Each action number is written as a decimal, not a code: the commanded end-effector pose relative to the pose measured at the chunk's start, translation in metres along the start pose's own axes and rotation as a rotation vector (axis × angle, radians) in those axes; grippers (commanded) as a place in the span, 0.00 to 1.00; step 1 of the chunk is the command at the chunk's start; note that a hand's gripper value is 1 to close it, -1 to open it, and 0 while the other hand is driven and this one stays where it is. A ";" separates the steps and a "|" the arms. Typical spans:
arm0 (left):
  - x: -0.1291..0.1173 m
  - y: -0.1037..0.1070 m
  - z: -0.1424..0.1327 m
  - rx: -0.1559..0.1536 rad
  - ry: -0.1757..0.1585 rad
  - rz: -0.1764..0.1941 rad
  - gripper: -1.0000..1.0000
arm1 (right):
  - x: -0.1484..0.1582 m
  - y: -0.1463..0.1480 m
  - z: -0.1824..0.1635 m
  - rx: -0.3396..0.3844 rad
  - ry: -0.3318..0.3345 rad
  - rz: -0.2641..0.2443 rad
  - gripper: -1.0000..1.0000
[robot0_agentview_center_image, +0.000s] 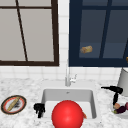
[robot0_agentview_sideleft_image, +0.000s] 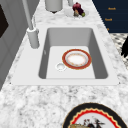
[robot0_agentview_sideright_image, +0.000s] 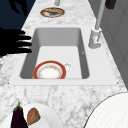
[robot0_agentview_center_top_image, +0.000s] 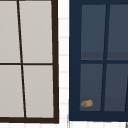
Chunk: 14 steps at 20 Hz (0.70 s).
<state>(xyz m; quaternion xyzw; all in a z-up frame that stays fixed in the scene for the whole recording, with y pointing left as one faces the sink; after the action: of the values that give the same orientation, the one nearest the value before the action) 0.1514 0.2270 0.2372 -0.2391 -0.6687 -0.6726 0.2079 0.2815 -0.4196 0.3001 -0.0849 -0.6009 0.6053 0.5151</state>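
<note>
My left hand (robot0_agentview_center_image: 39, 109) hangs over the front left corner of the sink (robot0_agentview_center_image: 47, 93), fingers loose and pointing down; it also shows at the far end (robot0_agentview_sideright_image: 19, 5) in the right side view. My right hand (robot0_agentview_center_image: 113, 90) floats over the right counter with straight fingers reaching toward the sink, holding nothing (robot0_agentview_sideright_image: 15, 43). Just below it is a white plate (robot0_agentview_center_image: 114, 109) with an eggplant (robot0_agentview_sideright_image: 18, 118) and another vegetable. A red-rimmed plate (robot0_agentview_sideleft_image: 76, 59) lies in the basin beside the drain (robot0_agentview_sideleft_image: 60, 66). A big red ball (robot0_agentview_center_image: 67, 114) shows in front of the sink.
The faucet (robot0_agentview_center_image: 67, 75) stands behind the basin. A dark-rimmed plate (robot0_agentview_center_image: 13, 104) with a bread stick sits on the left counter. A grey canister (robot0_agentview_center_image: 123, 81) stands at the back right. A brown item (robot0_agentview_center_top_image: 87, 103) lies behind the blue cabinet's glass door. A hand (robot0_agentview_sideleft_image: 124, 47) shows at the picture's right edge.
</note>
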 end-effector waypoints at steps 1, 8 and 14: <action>0.000 0.000 0.000 0.000 0.000 0.000 0.50 | 0.000 0.002 0.005 0.071 0.044 -0.096 0.00; 0.000 0.000 0.000 0.000 0.000 0.000 0.50 | -0.010 -0.014 0.043 0.087 0.001 -0.109 0.00; 0.000 0.000 0.000 0.000 0.000 0.000 0.50 | -0.030 -0.024 0.084 0.089 0.030 -0.076 0.00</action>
<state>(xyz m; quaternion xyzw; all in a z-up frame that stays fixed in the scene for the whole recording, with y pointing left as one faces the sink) 0.1514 0.2270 0.2372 -0.2391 -0.6687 -0.6726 0.2079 0.2554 -0.4806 0.3247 -0.0427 -0.5703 0.6139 0.5441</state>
